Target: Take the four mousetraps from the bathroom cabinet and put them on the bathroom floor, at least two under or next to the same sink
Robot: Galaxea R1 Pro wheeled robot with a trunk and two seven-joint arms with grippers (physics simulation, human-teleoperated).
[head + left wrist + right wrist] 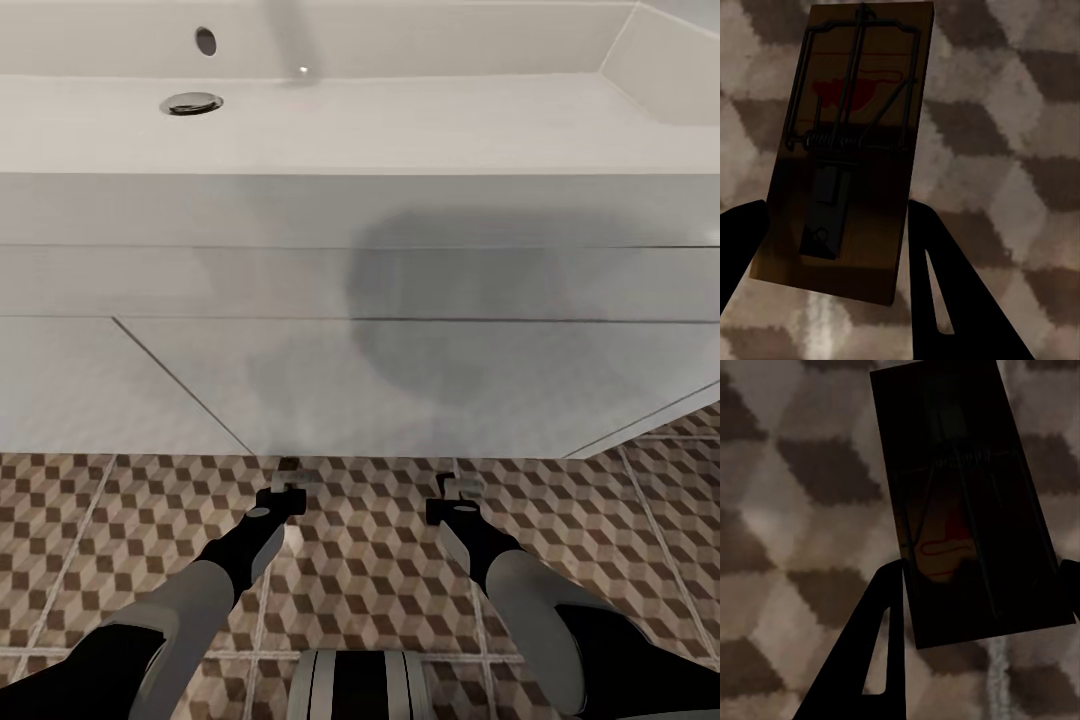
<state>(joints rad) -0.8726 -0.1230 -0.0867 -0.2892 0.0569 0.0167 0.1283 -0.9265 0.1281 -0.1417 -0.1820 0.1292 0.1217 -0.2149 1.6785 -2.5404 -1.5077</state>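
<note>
- Nearest the robot, both arms reach forward and down over the bathroom floor (380, 570), whose tiles carry a brown, beige and white cube pattern with pale grout lines.
- The left gripper (287, 490) hangs close in front of the foot of the white vanity (300, 380); its jaws are closed on a mousetrap (847, 150), one dark finger (952, 300) pressed to each long edge of the board.
- In the left wrist view this mousetrap is a brown wooden board with a dark wire bar, a coiled spring across its middle and a red mark on the wood; the patterned tiles lie behind it.
- The right gripper (460, 488) hangs beside the left one, equally close to the vanity's foot; its jaws grip a second mousetrap (967, 510) by the long edges.
- This second board sits in deep shadow in the right wrist view; a spring, wire arms and a faint red mark can just be made out, with the tiles behind.
- From the head view I cannot tell whether either board touches the tiles.
- Beyond the grippers the vanity's front rises as a plain white face with thin seam lines and a soft grey shadow across it.
- Farthest, on top of the vanity, lies the bathroom sink (400, 125), a wide white basin with a chrome drain (191, 103) and an overflow hole (206, 41) in its back wall.
</note>
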